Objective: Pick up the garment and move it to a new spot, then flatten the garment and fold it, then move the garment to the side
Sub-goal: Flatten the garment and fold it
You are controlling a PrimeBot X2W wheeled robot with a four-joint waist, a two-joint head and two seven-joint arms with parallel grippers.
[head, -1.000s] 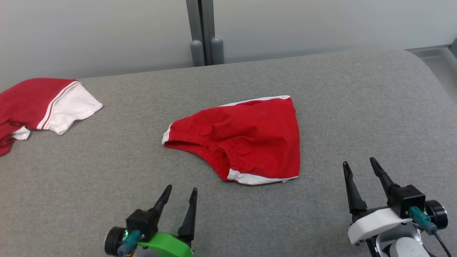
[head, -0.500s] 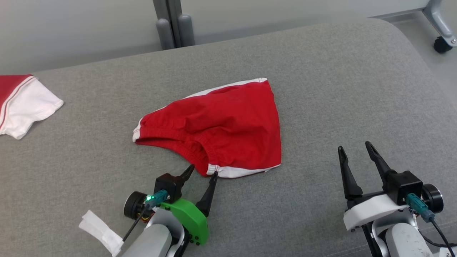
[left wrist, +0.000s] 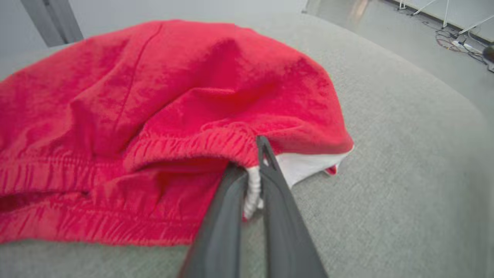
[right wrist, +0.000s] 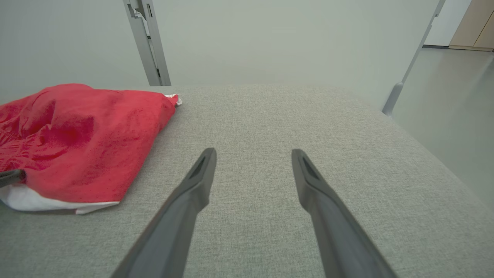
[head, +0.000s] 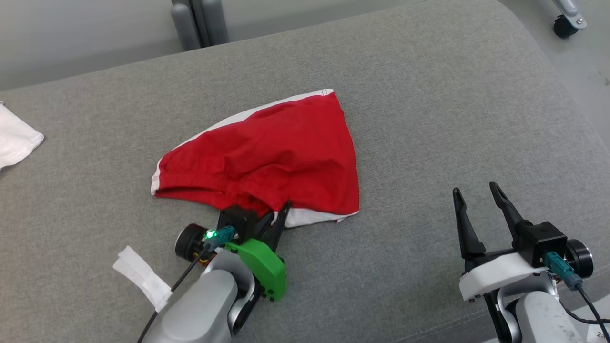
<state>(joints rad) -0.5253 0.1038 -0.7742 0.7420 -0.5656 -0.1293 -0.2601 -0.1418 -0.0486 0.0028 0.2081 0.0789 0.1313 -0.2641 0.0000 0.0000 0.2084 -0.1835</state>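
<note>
The garment (head: 276, 157) is a pair of red shorts with white trim, lying crumpled in the middle of the grey padded surface (head: 429, 119). My left gripper (head: 276, 215) sits at its near edge, fingers closed on the white-trimmed hem. The left wrist view shows the garment (left wrist: 154, 96) close up, with the left gripper (left wrist: 251, 162) pinching the white hem between both fingers. My right gripper (head: 475, 194) stands open over bare surface to the right of the garment, holding nothing. In the right wrist view the right gripper (right wrist: 252, 154) is open, the garment (right wrist: 77, 135) off to its left.
A white piece of cloth (head: 16, 138) lies at the far left edge. A white tag (head: 140, 276) hangs by my left arm. Grey posts (head: 195, 21) stand behind the surface. The surface's rounded right edge drops to the floor, where a caster wheel (head: 565, 26) stands.
My left gripper advanced to the garment's near hem and shut on it. The head camera shifted, so the scene slid left and up. The right gripper stays open.
</note>
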